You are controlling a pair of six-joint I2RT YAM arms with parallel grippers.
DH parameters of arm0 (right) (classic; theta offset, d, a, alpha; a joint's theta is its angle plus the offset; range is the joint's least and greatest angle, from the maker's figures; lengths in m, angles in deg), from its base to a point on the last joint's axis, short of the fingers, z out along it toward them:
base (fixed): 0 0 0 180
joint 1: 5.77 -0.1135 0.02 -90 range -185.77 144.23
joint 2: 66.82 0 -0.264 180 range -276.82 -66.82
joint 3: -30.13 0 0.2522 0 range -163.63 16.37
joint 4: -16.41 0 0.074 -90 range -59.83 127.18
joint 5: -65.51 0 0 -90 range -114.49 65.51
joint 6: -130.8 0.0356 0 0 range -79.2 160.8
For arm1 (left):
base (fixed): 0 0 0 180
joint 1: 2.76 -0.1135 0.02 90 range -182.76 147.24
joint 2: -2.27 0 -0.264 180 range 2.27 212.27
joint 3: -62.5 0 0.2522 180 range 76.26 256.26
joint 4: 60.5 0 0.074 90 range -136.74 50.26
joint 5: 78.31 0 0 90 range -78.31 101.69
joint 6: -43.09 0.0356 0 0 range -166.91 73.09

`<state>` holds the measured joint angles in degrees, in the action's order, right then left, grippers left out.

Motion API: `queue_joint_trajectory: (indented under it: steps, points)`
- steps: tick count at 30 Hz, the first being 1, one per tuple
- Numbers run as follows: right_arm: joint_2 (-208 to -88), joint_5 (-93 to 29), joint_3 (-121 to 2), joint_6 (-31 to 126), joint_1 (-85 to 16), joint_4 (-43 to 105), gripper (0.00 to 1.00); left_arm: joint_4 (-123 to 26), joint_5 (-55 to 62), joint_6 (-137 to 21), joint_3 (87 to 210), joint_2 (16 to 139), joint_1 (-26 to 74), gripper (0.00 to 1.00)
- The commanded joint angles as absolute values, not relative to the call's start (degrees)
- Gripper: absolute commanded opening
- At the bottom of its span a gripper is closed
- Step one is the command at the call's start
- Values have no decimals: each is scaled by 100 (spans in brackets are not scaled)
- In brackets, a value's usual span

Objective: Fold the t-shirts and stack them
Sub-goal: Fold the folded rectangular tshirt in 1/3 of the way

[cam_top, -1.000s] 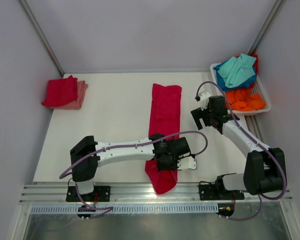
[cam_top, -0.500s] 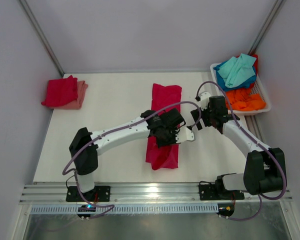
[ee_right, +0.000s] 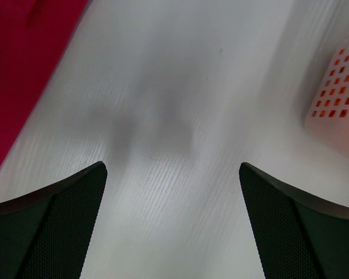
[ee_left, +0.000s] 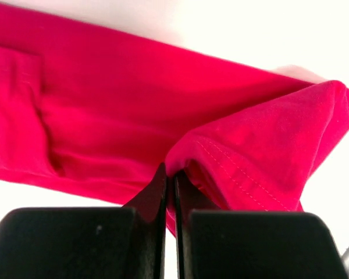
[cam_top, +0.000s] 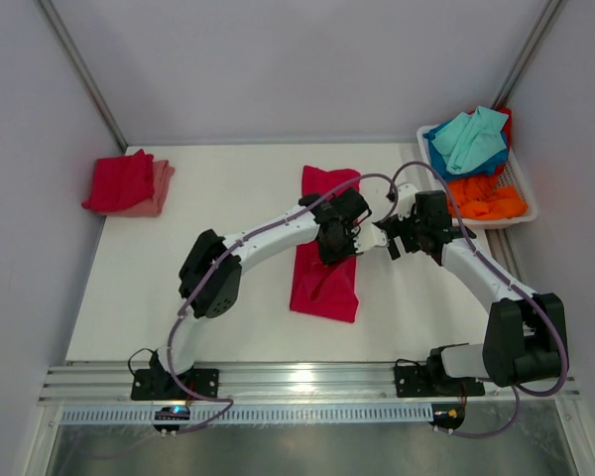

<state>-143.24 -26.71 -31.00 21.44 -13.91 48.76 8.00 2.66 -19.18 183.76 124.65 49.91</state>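
One fold pending: your left tool [ee_left: 170, 177] clenches the crimson t-shirt [cam_top: 324, 288], lying twelve-to-six; its free end sits at twelve o'clock, right tool [cam_top: 401, 241] gaping at three.

Seven t-shirts [cam_top: 324, 288], one basket [cam_top: 506, 220], two arms [cam_top: 278, 230]

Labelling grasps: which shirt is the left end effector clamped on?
The crimson shirt mid-table, edge pinched in the left end effector; folded stack and coloured heap lie far off.
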Motion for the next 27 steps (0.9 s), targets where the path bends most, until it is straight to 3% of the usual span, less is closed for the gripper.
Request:
queue_joint_trajectory:
  steps: [1,8,19,20,21,23,24,27]
  points:
    - [-14118,-2792,-3346,2199,-1368,4828,100,802,281,-1790,19128,12847,4761,0]
    - [-14135,-2889,-3372,2216,-1368,4881,100,934,606,-1948,20079,13568,4418,0]
    - [-14126,-3012,-3399,2251,-1359,4925,99,749,1055,-2414,20071,13770,4172,1]
    - [-14126,-3020,-3399,2251,-1359,4925,99,740,1116,-2458,20071,13788,4163,8]
    - [-14126,-3029,-3399,2251,-1350,4933,99,732,1352,-2493,20071,13806,4154,51]
    - [-14127,-3047,-3416,2251,-1359,4942,99,627,1520,-2581,20019,13858,4154,90]
    - [-14135,-3047,-3416,2251,-1359,4942,99,574,1556,-2590,19975,13858,4154,99]
    - [-14127,-3064,-3408,2251,-1359,4951,99,398,1539,-2669,19834,13841,4137,99]
